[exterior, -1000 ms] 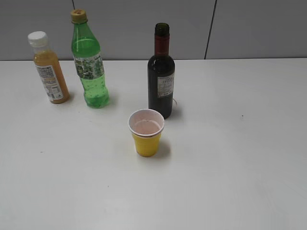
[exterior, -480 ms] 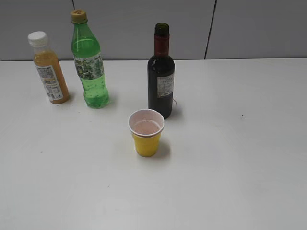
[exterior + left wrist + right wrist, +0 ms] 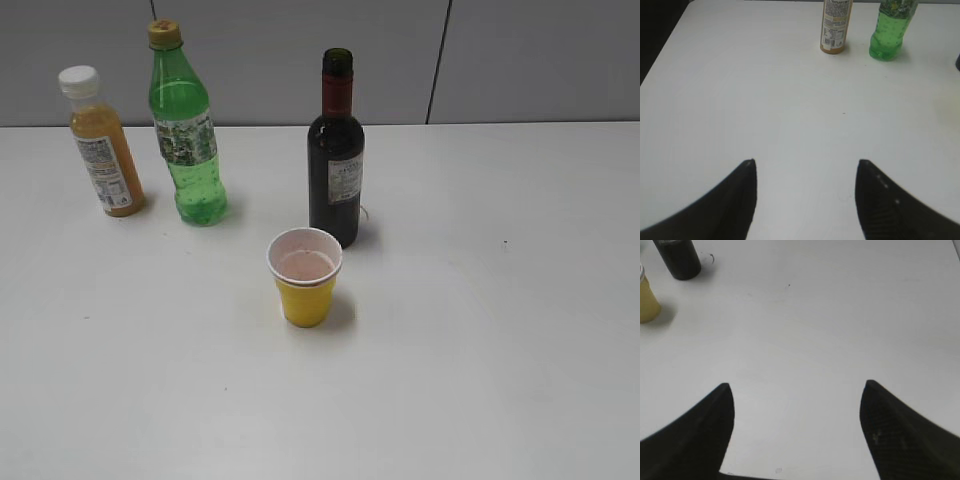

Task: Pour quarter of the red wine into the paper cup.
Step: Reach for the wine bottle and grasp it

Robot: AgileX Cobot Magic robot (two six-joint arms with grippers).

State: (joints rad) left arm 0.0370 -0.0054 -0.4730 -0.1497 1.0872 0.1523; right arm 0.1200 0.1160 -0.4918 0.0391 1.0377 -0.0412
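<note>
Upper centre of the exterior view, the red wine bottle [image 3: 336, 165] looks like dark, glossy glass, with a smooth red foil neck and a small matt paper label. Below it, the paper cup [image 3: 305, 277] has a matt yellow wall and a white inside. At upper left, the green bottle [image 3: 186, 130] is clear, shiny plastic; the orange juice bottle [image 3: 101, 145] beside it is plastic with a smooth white cap. The table [image 3: 480, 340] is smooth, matt white.
</note>
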